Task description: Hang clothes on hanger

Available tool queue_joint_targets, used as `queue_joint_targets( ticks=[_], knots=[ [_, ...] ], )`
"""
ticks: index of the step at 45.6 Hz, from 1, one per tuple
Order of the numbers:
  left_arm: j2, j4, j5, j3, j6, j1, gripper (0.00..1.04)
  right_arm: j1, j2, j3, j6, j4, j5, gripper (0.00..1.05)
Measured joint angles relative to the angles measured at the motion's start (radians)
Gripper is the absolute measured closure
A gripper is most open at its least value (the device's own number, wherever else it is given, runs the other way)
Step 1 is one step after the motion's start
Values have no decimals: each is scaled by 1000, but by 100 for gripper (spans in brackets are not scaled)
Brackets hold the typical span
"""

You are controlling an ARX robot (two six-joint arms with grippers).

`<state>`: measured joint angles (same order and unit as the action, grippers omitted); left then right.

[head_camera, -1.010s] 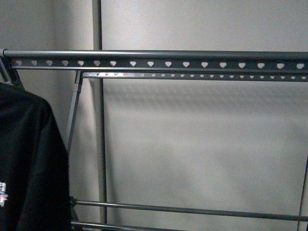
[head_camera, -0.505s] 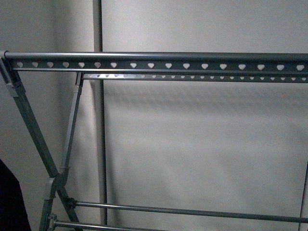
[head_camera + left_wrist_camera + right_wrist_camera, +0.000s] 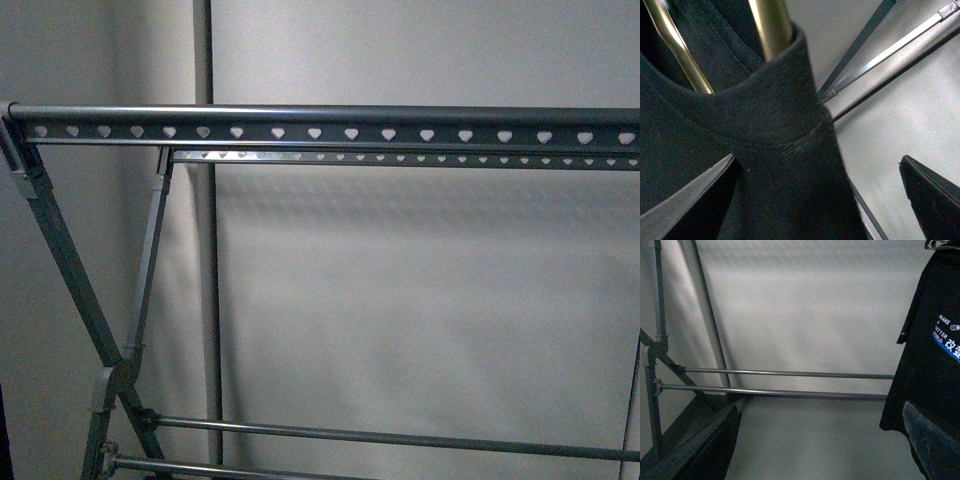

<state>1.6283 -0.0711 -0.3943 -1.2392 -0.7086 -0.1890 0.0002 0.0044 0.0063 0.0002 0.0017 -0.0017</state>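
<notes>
- Left gripper (image 3: pixel 817 157): fingers stood wide apart on either side of the black shirt (image 3: pixel 780 150), and no pinch was visible. Two brass-coloured tubes (image 3: pixel 770 25) passed through its collar.
- Right gripper (image 3: pixel 821 407): spread wide, with nothing between the fingers.
- Shirt location: it hung free near the grey rack (image 3: pixel 320 113), beside its lower crossbars (image 3: pixel 790 373) and off the top rail.
- Change: one second earlier the shirt had masked the rack's left-end legs in the front view. It had since withdrawn past that end, leaving the rail bare.
- Assessment: hanging was not done, and the garment would likely need bringing back up to the rail.
- Wall (image 3: pixel 400 300) behind the rack: plain.
</notes>
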Motion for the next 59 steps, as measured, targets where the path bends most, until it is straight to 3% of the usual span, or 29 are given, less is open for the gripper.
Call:
queue_joint_targets(
  ticks=[11,17,20,24,32,36,40,50,56,59],
  knots=[
    [-12,73,85,-7,3,-9,57,0,0,0,0,0,0,7],
    [-32,100,143,37,8,-27,75,0,0,0,0,0,0,7],
    [-55,112,200,86,26,-45,90,0,0,0,0,0,0,7],
    [-93,123,270,146,59,-56,100,0,0,0,0,0,0,7],
    [-230,163,469,278,209,-46,101,0,0,0,0,0,0,7],
    [-330,214,643,364,325,-8,101,0,0,0,0,0,0,7],
    [-409,277,852,404,547,51,101,0,0,0,0,0,0,7],
    [-401,237,1052,330,1054,84,101,0,0,0,0,0,0,7],
    [-372,376,1229,246,1450,72,101,0,0,0,0,0,0,7],
    [-358,446,1269,210,1640,75,101,0,0,0,0,0,0,7]
  ],
)
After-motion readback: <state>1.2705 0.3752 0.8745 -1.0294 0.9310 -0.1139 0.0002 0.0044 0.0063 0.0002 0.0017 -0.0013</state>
